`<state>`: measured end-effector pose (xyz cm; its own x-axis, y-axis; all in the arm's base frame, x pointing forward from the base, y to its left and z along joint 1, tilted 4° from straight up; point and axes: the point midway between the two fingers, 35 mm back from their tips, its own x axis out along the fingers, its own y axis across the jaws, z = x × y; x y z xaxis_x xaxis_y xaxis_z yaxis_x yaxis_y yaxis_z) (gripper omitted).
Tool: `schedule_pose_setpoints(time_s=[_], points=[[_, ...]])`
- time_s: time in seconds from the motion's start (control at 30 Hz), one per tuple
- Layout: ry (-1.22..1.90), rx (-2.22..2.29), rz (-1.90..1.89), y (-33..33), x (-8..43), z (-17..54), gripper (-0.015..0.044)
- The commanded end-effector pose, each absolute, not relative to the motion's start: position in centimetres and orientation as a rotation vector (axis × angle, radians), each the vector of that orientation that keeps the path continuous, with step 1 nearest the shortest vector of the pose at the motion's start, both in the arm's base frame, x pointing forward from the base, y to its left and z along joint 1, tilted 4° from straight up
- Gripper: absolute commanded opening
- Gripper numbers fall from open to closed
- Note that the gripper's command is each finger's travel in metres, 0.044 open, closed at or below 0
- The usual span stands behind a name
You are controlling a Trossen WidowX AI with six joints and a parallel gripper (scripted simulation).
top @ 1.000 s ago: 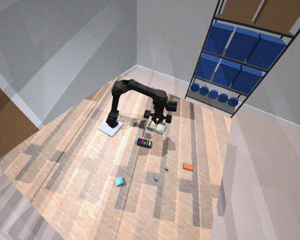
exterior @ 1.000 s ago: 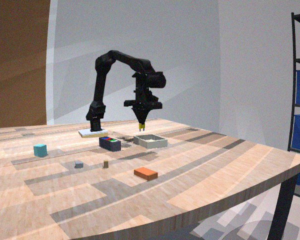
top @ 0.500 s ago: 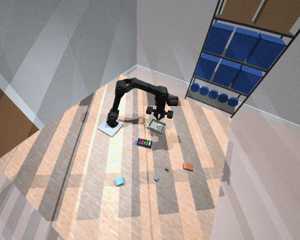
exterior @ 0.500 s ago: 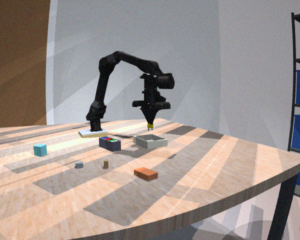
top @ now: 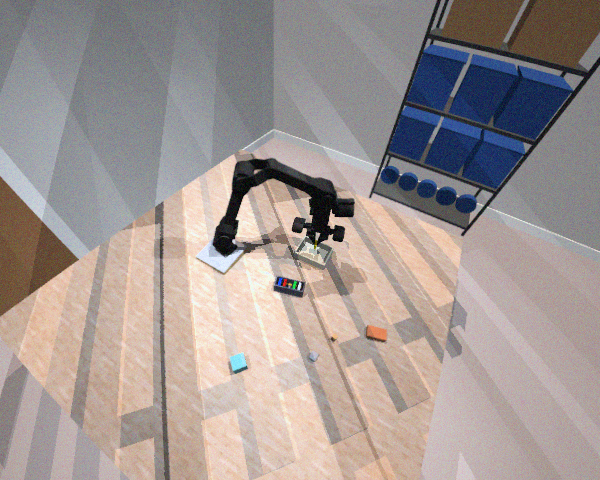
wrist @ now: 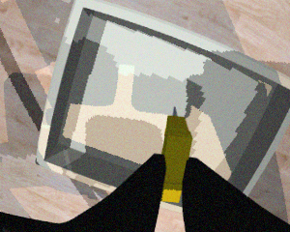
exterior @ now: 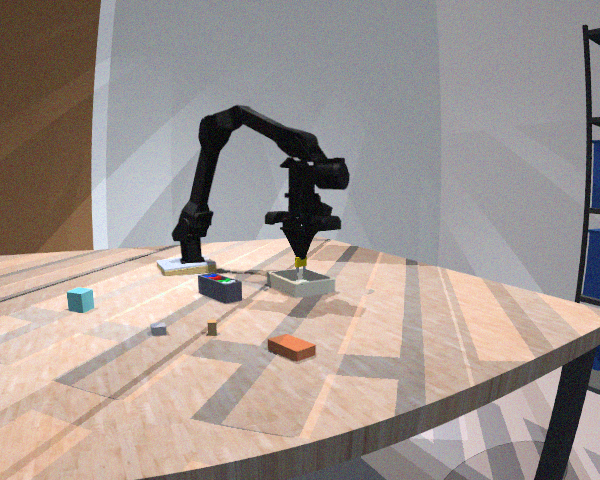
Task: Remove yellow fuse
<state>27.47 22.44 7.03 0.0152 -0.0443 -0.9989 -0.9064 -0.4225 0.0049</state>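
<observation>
My gripper [top: 316, 240] [exterior: 301, 257] [wrist: 173, 165] is shut on the yellow fuse [exterior: 301, 262] [wrist: 176, 145], with the fuse's prongs pointing down. It holds the fuse over the inside of the grey tray [top: 307, 261] [exterior: 316, 287] [wrist: 61, 82]; the prongs reach down to about the level of the tray's walls in the exterior view. Whether they touch the tray floor I cannot tell. The dark fuse block [top: 289, 291] [exterior: 220, 290] stands beside the tray with blue, red, green and white fuses in it. It is out of the wrist view.
An orange block [top: 376, 333] [exterior: 291, 347], a cyan cube [top: 238, 362] [exterior: 80, 300], a small grey block [top: 313, 356] [exterior: 158, 329] and a small tan block [top: 334, 337] [exterior: 212, 328] lie on the table on the far side of the fuse block from the arm's base.
</observation>
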Motion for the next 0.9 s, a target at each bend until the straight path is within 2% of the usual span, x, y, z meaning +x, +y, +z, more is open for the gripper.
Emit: schedule_pose_setpoints(time_s=[0.0,0.17,0.6,0.73,0.87], points=[[1.006,-1.558,1.495,22.4,27.4,6.3,0.0000],[1.006,-1.558,1.495,22.3,27.4,5.8,0.0000],[1.004,-1.562,1.497,22.4,27.4,6.3,0.0330],[1.006,-1.558,1.496,22.5,27.3,9.6,0.0330],[1.006,-1.558,1.496,22.5,27.3,9.8,0.0330]])
